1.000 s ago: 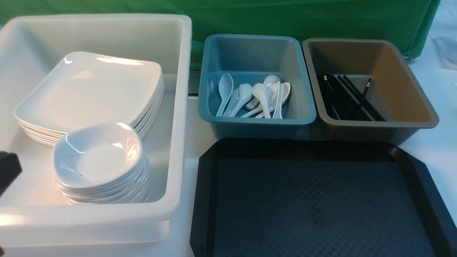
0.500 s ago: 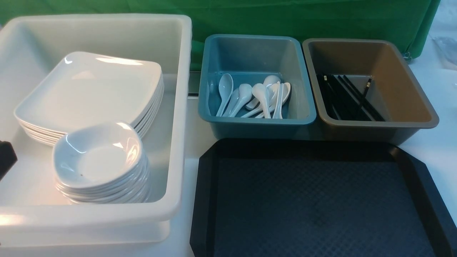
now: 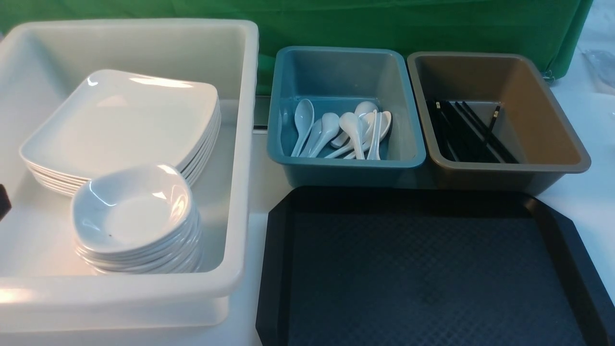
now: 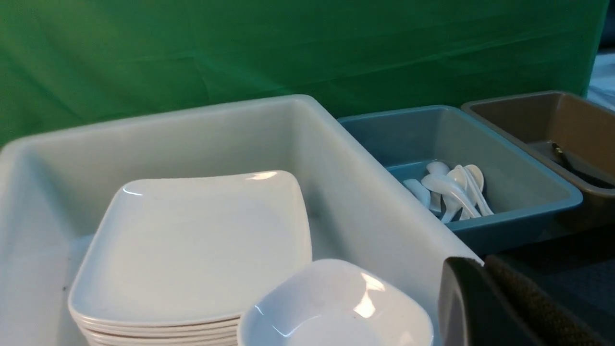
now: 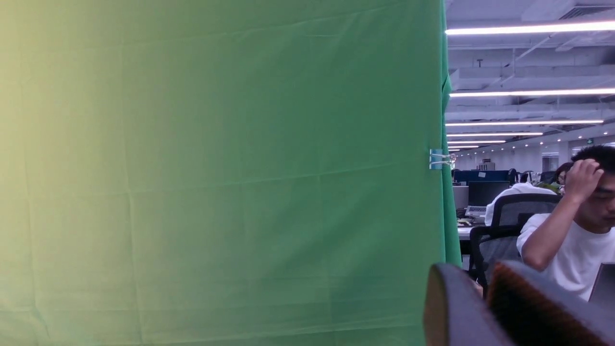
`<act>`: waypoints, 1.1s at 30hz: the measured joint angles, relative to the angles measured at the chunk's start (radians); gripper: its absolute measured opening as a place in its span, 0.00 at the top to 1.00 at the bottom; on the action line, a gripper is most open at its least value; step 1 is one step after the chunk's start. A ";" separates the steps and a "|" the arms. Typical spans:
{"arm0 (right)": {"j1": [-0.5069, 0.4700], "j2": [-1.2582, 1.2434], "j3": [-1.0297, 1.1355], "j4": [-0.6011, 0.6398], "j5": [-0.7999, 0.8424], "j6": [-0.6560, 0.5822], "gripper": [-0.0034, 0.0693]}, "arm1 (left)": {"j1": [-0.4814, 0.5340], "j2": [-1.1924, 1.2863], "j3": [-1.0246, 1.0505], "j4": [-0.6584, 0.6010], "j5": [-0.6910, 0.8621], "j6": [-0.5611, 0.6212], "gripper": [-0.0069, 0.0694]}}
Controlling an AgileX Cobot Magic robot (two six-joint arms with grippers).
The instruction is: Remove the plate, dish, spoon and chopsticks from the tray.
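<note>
The black tray [image 3: 423,274] lies bare at the front right, with nothing on it. Large white square plates [image 3: 125,120] are stacked in the white tub [image 3: 240,158], the plates [image 4: 192,245] also showing in the left wrist view. A stack of small dishes [image 3: 132,209] stands in front of them. Several white spoons [image 3: 346,129] lie in the blue tub [image 3: 346,166]. Black chopsticks [image 3: 468,129] lie in the brown tub [image 3: 504,168]. My left gripper [image 4: 483,263] is shut and empty, near the white tub's front. My right gripper [image 5: 482,271] is raised towards the green curtain, jaws slightly parted, holding nothing.
A green curtain [image 3: 384,24] hangs behind the tubs. White table surface [image 3: 591,197] shows to the right of the tray. In the right wrist view a seated person [image 5: 571,226] and office desks appear beyond the curtain's edge.
The black tip of my left arm has slid left, almost out of the front view. Dishes, tubs and tray have not moved.
</note>
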 joint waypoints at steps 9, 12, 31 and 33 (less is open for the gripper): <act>0.000 0.000 0.000 0.000 0.000 0.000 0.71 | 0.112 -0.157 0.230 0.054 -0.265 0.025 0.89; 0.000 0.000 0.000 0.000 0.000 0.000 0.70 | 0.199 -0.208 0.330 0.036 -0.311 0.025 0.89; 0.000 -0.001 0.000 0.000 0.000 0.000 0.65 | 0.272 -0.315 0.522 0.032 -0.182 0.007 0.89; 0.000 -0.001 0.000 0.000 0.000 0.000 0.64 | 0.272 -0.315 0.522 0.033 -0.181 0.007 0.89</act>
